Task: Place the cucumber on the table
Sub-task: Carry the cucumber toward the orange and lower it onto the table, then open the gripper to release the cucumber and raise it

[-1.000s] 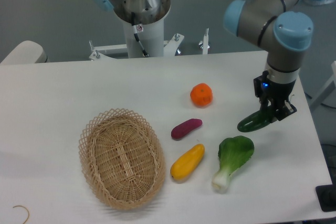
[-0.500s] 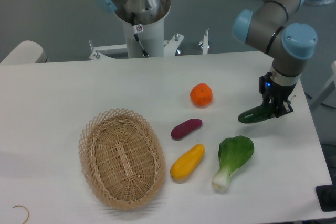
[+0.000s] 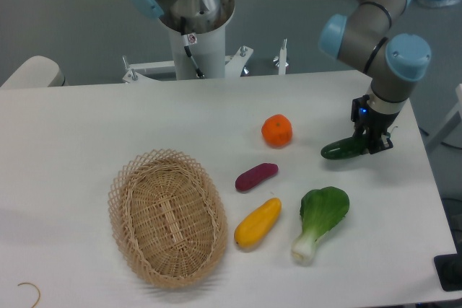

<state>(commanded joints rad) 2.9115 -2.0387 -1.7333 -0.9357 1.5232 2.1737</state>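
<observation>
The cucumber (image 3: 341, 150) is dark green and glossy, lying nearly level at the right side of the white table (image 3: 108, 128). My gripper (image 3: 369, 143) is shut on the cucumber's right end and holds it at or just above the tabletop; I cannot tell whether it touches. The cucumber's left end sticks out to the left of the fingers.
An orange (image 3: 276, 130) lies left of the cucumber. A purple sweet potato (image 3: 255, 177), a yellow vegetable (image 3: 258, 222) and a bok choy (image 3: 319, 221) lie in front. A wicker basket (image 3: 168, 216) stands at the front left. The table's right edge is close to the gripper.
My gripper has carried the cucumber up the picture and slightly left, away from the bok choy, and the cucumber now lies flatter.
</observation>
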